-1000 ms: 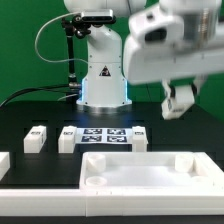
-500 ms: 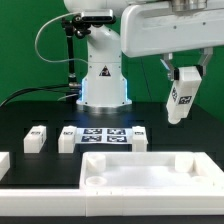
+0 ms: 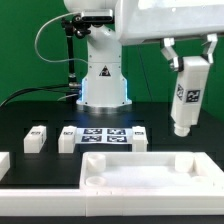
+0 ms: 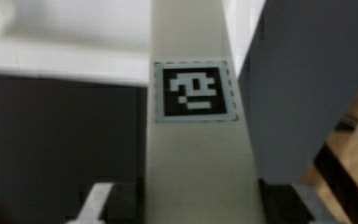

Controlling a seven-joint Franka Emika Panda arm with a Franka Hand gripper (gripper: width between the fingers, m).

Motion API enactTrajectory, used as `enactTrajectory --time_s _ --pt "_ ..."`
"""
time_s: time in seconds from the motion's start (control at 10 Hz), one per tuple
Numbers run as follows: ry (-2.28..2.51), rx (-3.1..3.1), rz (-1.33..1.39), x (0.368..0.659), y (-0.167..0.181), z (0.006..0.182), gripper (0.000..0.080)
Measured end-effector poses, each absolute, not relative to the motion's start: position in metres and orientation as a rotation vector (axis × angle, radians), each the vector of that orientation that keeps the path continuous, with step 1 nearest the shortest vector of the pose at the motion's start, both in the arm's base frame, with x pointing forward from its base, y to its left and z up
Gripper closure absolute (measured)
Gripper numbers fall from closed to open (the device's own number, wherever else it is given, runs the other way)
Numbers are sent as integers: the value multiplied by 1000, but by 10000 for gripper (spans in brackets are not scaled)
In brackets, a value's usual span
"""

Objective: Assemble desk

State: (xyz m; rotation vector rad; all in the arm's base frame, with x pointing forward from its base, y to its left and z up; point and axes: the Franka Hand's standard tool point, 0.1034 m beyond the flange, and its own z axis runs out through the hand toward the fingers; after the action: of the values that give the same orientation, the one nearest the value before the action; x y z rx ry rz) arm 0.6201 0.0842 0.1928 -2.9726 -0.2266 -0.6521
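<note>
The white desk panel (image 3: 196, 162) lies at the front of the black table, rim up, with corner sockets. My gripper (image 3: 190, 63) is shut on a white square post leg (image 3: 187, 98) with a black-and-white tag. It holds the leg nearly upright in the air, above the panel's far corner on the exterior view's right. In the wrist view the leg (image 4: 197, 130) runs between my dark fingers (image 4: 60, 190), tag facing the camera. Three more legs lie on the table: two on the left (image 3: 36, 138) (image 3: 68, 138) and one right of the middle (image 3: 140, 136).
The marker board (image 3: 103, 136) lies flat between the loose legs. The robot base (image 3: 102, 80) stands behind it with cables to the exterior view's left. A white block (image 3: 4, 163) and a white bar (image 3: 40, 205) sit at the front left.
The gripper has swung the leg from a tilted, blurred pose to nearly upright and moved it up and towards the panel's far right corner. The other parts have not moved.
</note>
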Motion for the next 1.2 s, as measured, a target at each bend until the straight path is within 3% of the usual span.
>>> enactTrajectory --time_s 0.4,0.9,1.2 --pt "-212 -2918 -974 620 76 184 509" --pt "-240 -2909 -913 628 101 149 509" --pt "-244 -2904 -910 633 106 139 509"
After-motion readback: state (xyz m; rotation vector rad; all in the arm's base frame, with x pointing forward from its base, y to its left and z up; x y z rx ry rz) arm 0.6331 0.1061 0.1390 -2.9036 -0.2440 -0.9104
